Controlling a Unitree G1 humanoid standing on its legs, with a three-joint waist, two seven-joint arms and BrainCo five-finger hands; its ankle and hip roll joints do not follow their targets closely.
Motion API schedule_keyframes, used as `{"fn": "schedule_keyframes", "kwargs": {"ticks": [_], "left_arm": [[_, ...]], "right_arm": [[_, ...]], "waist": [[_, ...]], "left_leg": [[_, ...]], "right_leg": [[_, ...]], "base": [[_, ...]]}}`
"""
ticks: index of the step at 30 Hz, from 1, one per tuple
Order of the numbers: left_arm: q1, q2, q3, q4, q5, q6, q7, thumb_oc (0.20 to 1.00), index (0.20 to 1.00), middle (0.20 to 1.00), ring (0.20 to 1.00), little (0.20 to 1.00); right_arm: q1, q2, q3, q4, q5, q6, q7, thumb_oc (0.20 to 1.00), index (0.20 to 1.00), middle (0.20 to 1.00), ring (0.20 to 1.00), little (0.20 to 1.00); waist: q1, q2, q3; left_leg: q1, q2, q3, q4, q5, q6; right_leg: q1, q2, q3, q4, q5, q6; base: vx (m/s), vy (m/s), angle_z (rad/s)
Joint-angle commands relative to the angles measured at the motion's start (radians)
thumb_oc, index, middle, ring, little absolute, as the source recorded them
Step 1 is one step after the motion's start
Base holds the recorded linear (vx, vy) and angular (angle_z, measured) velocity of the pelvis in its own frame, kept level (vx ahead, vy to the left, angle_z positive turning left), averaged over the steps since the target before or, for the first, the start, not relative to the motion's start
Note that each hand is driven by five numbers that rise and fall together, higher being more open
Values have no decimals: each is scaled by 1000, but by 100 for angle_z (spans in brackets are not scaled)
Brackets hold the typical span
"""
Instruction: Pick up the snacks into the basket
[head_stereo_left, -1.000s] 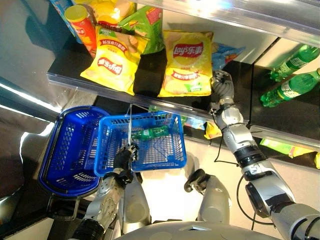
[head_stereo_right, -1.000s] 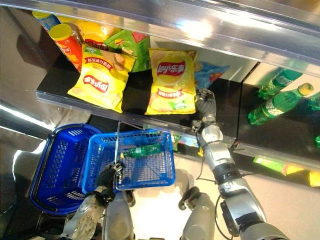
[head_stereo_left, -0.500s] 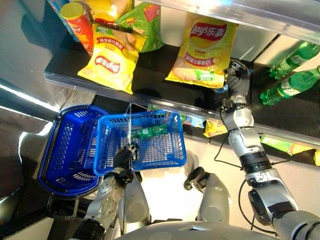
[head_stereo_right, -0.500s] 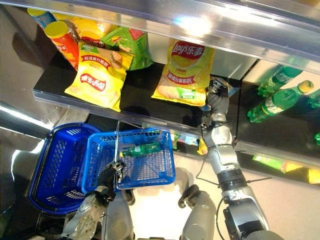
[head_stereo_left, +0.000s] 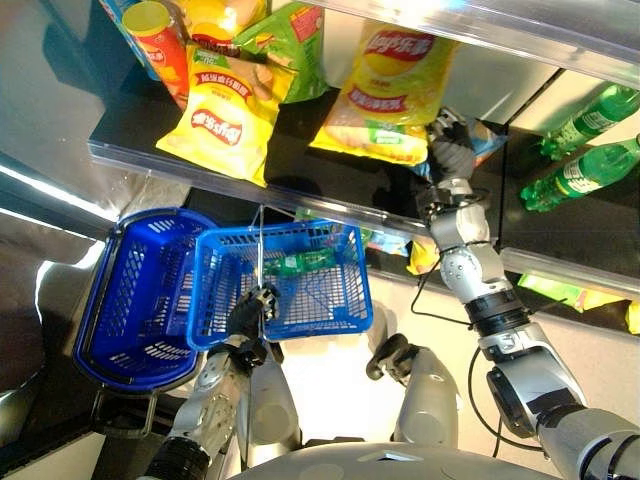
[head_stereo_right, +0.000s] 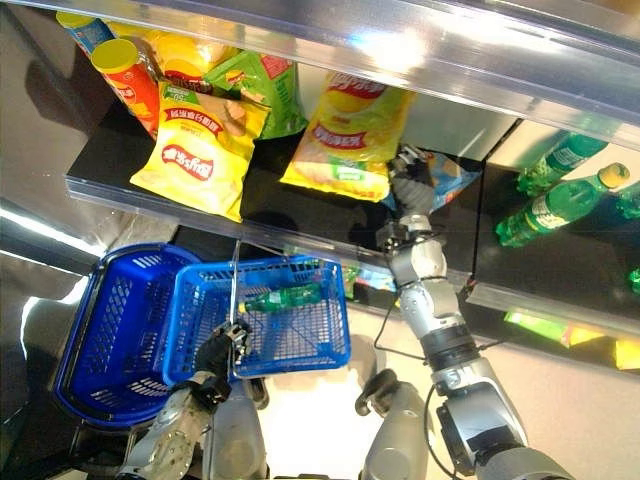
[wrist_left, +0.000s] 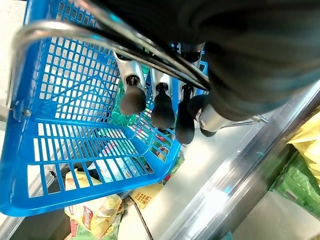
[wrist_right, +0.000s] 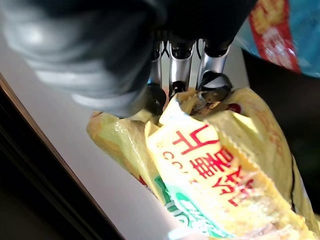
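My right hand (head_stereo_left: 451, 152) is shut on the lower edge of a yellow chip bag (head_stereo_left: 385, 95), lifted off the black shelf (head_stereo_left: 300, 160); the right wrist view shows the fingers (wrist_right: 212, 80) pinching the crumpled bag (wrist_right: 210, 165). My left hand (head_stereo_left: 250, 312) is shut on the metal handle (wrist_left: 115, 42) of the blue basket (head_stereo_left: 345, 300), held below the shelf. A green bottle (head_stereo_right: 285, 297) lies inside that basket.
More snacks stay on the shelf: another yellow chip bag (head_stereo_left: 225, 115), a green bag (head_stereo_left: 290, 45), a red-and-yellow can (head_stereo_left: 165, 45) and a blue bag (head_stereo_right: 445, 180). Green bottles (head_stereo_left: 585, 170) lie on the right. A second blue basket (head_stereo_left: 125, 300) sits to the left.
My right hand has pulled the yellow chip bag a little leftward, with the bag now tilted and hanging over the shelf. The left hand and basket have stayed put.
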Motion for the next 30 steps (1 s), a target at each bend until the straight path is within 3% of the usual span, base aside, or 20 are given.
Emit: {"fn": "schedule_keyframes", "kwargs": {"ticks": [1,14,30], "left_arm": [[26,11,75,-215,-41,-135,-26,200,200,200,200,200],[9,-9,117,-300,-38,-157,-10,200,200,200,200,200],[19,-6,147,-383,-53,-171,-34,200,200,200,200,200]], "right_arm": [[-22,-20,-32,-73,-62,-28,39,200,200,200,200,200],[167,-31,41,-113,-195,26,105,200,200,200,200,200],[309,-148,91,-124,-432,56,194,200,200,200,200,200]], "waist": [[36,-7,-35],[24,-6,-17],[9,-13,-9]], "left_leg": [[90,-7,20,-72,30,13],[91,-7,21,-72,32,14],[94,-1,22,-76,38,10]], "right_leg": [[30,-65,80,41,212,182],[28,-71,80,42,207,180],[29,-71,82,36,198,179]], "base": [[0,0,0],[0,0,0],[0,0,0]]}}
